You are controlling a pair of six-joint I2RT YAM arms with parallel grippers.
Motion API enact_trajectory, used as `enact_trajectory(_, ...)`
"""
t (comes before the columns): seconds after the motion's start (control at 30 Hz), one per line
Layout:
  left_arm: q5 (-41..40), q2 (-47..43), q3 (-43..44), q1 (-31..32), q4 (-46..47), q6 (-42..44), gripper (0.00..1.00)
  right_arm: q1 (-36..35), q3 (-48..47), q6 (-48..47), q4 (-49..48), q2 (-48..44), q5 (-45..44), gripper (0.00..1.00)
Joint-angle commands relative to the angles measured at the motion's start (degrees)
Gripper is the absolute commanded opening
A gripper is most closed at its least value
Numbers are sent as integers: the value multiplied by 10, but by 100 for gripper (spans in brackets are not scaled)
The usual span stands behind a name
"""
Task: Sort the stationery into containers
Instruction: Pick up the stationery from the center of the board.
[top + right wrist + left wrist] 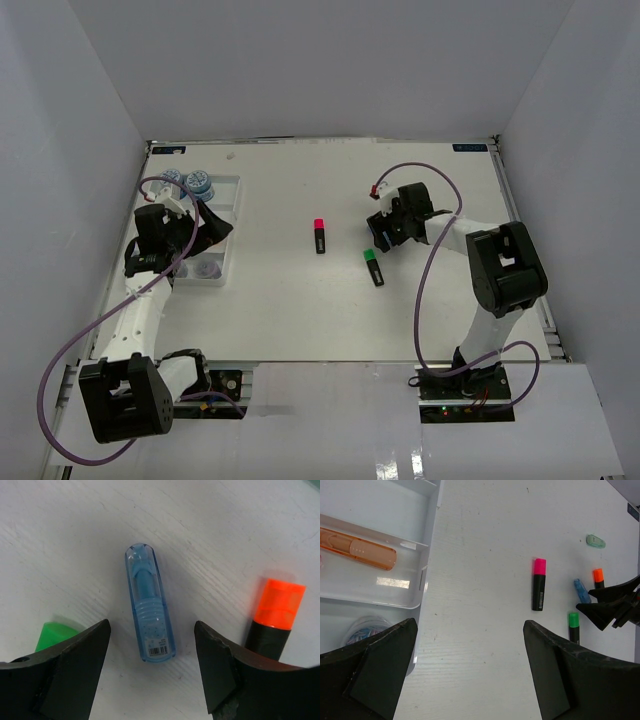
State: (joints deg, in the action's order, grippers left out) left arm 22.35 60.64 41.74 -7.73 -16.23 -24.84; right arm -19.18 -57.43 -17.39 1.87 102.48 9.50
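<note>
One blue marker (pixel 149 617) lies on table (pixel 225 530) between parted jaws of my R gripper (pixel 150 632), not clamped. Green-cap highlighter (pixel 56 634) sits just beyond one jaw, orange-cap highlighter (pixel 277 610) beyond other. L gripper (pixel 470 635) parted too, tray (pixel 426 555) edge under one jaw.

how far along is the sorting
Done: an orange marker and jars lie in the tray. In hand: the right tool is open around a blue marker on the table, not gripping yet. To do: pink highlighter, green highlighter, orange highlighter and pale green marker, also on the table.
</note>
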Motion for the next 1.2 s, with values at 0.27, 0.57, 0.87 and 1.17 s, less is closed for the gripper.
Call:
enact_trajectory(0.27,25,-11,-1,3,21,1,98,1,-16,-9,10,16,-16,46)
enact_trajectory(0.57,52,-13,16,60,23,-26,98,-23,0,10,-4,-60,-17,29)
enact_trajectory(0.87,-12,-2,45,208,36,-131,98,-158,36,65,-46,-171,-26,26)
enact_trajectory(1.17,-128,45,78,337,70,-209,97,-278,85,135,-121,-257,-46,28)
